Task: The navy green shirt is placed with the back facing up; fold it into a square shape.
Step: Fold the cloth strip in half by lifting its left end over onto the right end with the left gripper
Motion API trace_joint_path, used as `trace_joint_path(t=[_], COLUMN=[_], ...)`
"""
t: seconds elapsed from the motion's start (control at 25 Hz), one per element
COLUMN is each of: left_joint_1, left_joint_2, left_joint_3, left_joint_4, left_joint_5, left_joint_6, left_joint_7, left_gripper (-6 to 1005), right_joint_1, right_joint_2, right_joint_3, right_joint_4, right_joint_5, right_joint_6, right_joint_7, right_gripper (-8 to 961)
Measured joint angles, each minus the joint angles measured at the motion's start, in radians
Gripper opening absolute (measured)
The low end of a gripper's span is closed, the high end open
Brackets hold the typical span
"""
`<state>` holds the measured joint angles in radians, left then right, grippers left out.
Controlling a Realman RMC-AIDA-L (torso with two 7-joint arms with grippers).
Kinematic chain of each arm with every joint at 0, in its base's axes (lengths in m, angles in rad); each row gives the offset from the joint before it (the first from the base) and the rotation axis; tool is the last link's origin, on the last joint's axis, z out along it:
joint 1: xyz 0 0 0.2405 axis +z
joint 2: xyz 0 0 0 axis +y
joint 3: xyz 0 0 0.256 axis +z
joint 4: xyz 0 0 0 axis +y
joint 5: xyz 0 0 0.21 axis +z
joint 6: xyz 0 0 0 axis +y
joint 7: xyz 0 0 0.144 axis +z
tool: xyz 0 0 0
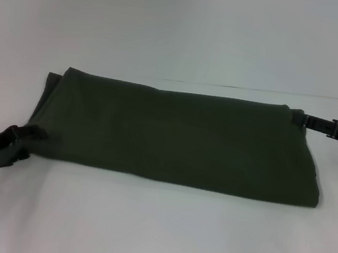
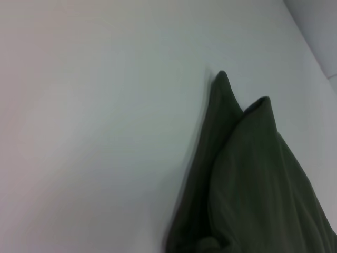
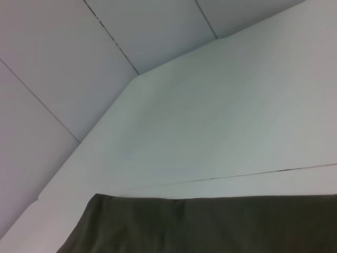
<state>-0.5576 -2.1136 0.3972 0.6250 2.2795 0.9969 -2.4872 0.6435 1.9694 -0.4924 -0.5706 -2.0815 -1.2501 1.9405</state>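
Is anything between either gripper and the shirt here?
Nothing visible. The left gripper meets the navy green shirt at its near-left corner, the right gripper is above its far-right corner; only the bare white table surrounds it.

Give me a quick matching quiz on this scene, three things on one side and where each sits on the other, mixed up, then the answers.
Things:
1. navy green shirt
2. left end effector
3. right end effector

Places:
A. above the shirt's far right corner
B. at the shirt's near left corner
C. spread folded across the middle of the white table

Pairs: 1-C, 2-B, 3-A
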Motion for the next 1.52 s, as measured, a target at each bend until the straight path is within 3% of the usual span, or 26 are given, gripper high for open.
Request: trace_joint_path(t=[0.84, 1.52], left_joint_1=[-0.054, -0.015], left_joint_2=[0.011, 0.010], left_joint_3=[0.022, 0.014], left_joint_4=[-0.008, 0.007], left_joint_5=[-0.009, -0.001], left_joint_6=[-0.060, -0.006], left_joint_7=[0.026, 0.027], left_gripper=[724, 723], right_joint_1=[-0.001, 0.001], right_joint_2=[0.000, 0.000], right_joint_3=[0.000, 0.000], right_joint_4=[-0.008, -0.008], right_joint_5=[0.000, 0.000], right_joint_6=[-0.002, 0.002], right_joint_7=[0.011, 0.011], right_gripper=[746, 751])
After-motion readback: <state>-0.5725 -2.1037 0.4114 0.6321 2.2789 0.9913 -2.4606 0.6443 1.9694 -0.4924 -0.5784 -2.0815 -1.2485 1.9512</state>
